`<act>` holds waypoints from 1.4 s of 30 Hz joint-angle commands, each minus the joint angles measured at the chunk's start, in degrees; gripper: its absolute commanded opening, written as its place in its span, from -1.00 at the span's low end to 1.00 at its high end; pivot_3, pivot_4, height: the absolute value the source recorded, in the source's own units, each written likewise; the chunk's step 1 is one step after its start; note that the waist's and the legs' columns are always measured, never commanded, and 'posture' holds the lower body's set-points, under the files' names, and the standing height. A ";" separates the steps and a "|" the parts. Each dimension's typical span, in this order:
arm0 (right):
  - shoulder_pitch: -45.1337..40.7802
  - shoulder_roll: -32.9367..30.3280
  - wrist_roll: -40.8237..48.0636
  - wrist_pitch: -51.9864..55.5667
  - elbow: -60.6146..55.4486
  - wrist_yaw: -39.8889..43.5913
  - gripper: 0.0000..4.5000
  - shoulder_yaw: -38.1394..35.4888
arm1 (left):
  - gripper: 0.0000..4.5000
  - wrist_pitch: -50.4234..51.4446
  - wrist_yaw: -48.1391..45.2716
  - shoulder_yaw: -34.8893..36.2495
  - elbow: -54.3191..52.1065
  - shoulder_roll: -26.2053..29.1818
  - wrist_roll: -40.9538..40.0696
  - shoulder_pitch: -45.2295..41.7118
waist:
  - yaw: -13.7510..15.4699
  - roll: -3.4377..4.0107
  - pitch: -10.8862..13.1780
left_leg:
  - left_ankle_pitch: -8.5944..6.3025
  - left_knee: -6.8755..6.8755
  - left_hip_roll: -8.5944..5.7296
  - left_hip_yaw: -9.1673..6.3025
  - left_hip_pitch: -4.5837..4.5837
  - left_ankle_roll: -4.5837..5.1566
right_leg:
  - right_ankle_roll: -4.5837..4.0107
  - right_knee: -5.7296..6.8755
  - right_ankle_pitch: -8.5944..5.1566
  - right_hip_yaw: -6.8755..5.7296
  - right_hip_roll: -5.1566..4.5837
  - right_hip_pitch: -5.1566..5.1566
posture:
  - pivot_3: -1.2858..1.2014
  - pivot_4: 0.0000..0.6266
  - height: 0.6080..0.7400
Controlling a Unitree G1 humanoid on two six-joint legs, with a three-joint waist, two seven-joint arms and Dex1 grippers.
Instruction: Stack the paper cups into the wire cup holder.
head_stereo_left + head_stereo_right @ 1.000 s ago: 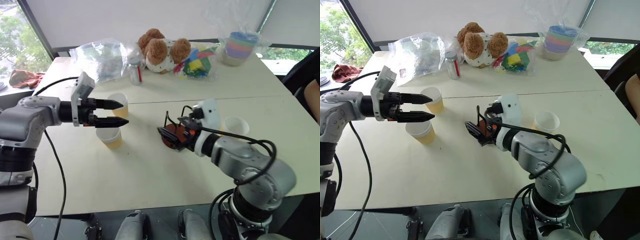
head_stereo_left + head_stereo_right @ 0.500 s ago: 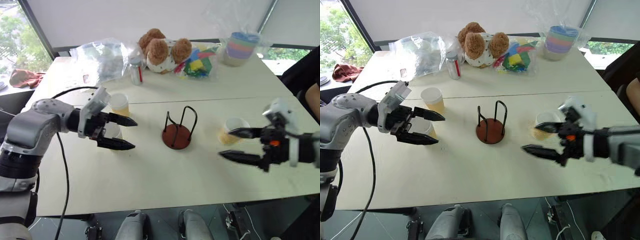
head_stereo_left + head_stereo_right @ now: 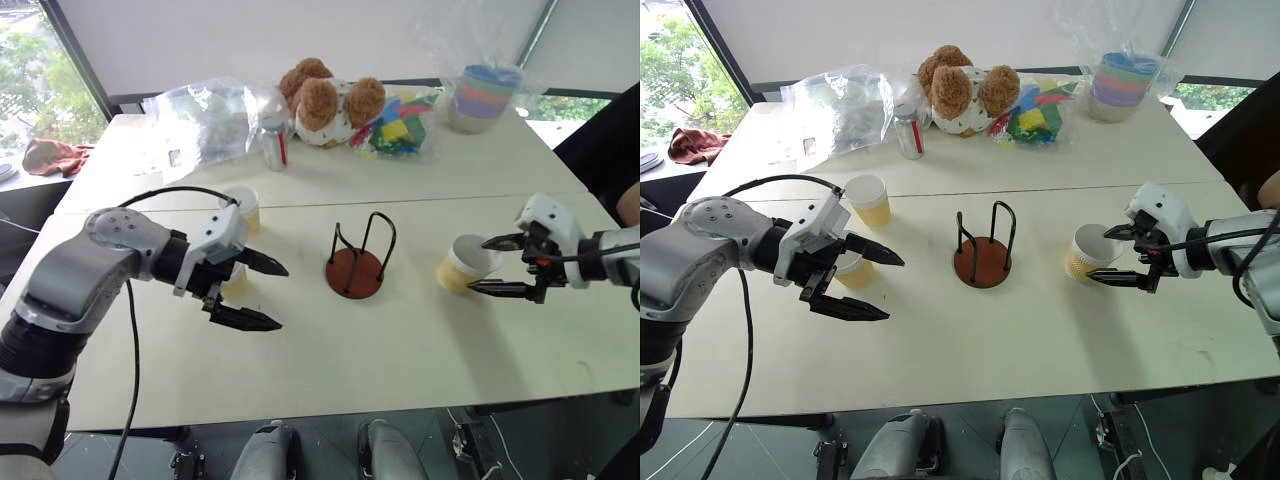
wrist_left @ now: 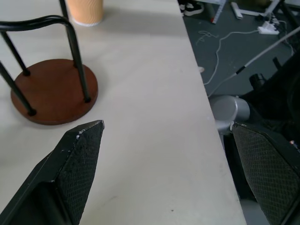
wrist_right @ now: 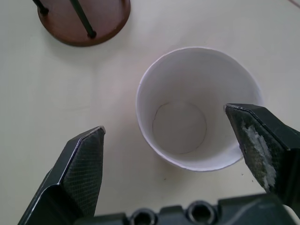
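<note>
The wire cup holder [image 3: 355, 270] stands upright mid-table, black loops on a reddish-brown disc. One paper cup [image 3: 462, 263] stands to its right. My right gripper [image 3: 478, 266] is open astride that cup: one finger [image 5: 255, 140] is at the rim, the other [image 5: 79, 164] stands apart from it. A second paper cup [image 3: 240, 205] stands at the left. A third [image 3: 852, 270] is partly hidden behind my left gripper [image 3: 280, 297], which is open, empty, and points toward the holder [image 4: 54, 91].
At the back of the table [image 3: 330, 370] lie a teddy bear [image 3: 330, 100], clear plastic bags [image 3: 205, 120], a small bottle [image 3: 272, 145] and a stack of pastel bowls [image 3: 483, 92]. A person's arm [image 3: 628, 200] shows at the right edge.
My right gripper left the holder, which now stands upright, and swung right to the right-hand cup. My left gripper moved a little to the right and turned in front of the near left cup.
</note>
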 commanded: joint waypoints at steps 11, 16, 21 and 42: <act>-9.15 0.25 -2.51 -2.60 1.83 8.05 -0.97 1.65 | 1.00 0.33 2.23 2.57 0.82 1.16 -0.76 -1.37 | -0.17 0.03 0.02 | 0.13 0.02 0.00 0.01 0.00 -0.23 | 0.00 0.02 0.00 -0.01 0.00 0.00 | 0.03 -0.52 1.00; -31.95 2.09 -6.28 -0.94 5.13 16.49 -0.97 8.57 | 1.00 -0.71 0.85 2.93 4.42 2.43 -0.02 -2.88 | -0.55 0.26 0.15 | 0.14 0.02 0.01 0.07 0.01 -0.25 | 0.00 0.11 0.00 0.03 0.00 -0.14 | 0.03 -0.52 1.00; -46.41 9.79 -7.40 -1.72 8.07 22.96 -0.97 13.67 | 1.00 -1.79 1.62 3.22 6.96 1.93 0.79 -3.98 | -0.26 0.22 0.13 | 0.20 -0.08 0.10 -0.02 0.00 -0.37 | 0.00 0.19 -0.01 -0.03 0.14 -0.22 | 0.03 -0.52 1.00; -46.45 13.21 -0.46 -11.73 7.45 24.62 -0.97 27.25 | 1.00 -1.06 5.88 8.24 2.43 2.15 -1.34 2.58 | -0.28 0.20 0.12 | 0.22 0.13 -0.06 -0.09 -0.43 -0.39 | 0.02 0.33 0.00 -0.11 -0.04 -0.39 | 0.03 -0.52 1.00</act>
